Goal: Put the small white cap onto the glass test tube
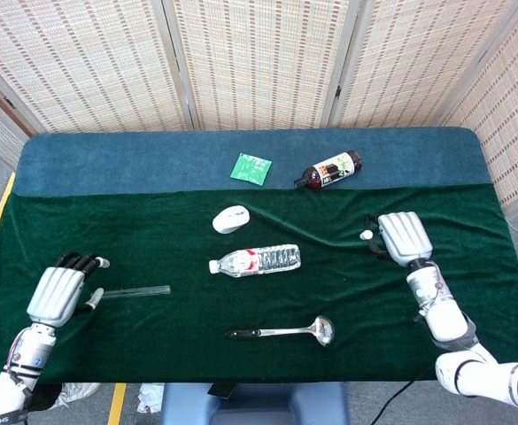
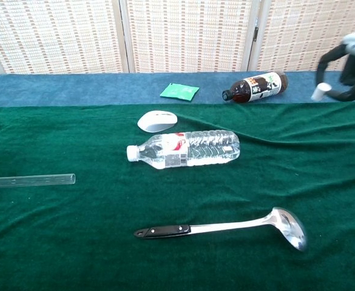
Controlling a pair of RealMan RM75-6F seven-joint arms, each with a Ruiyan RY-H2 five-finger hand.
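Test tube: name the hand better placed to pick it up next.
Left. The left hand hovers open at the end of the test tube, while the right hand is far across the table, pinching the white cap.

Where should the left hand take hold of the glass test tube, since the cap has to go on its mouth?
Probably near the closed left end, from above. The glass test tube lies flat on the green cloth, its open mouth pointing right toward the water bottle. The left hand is already at that end, and the right hand holds the small white cap.
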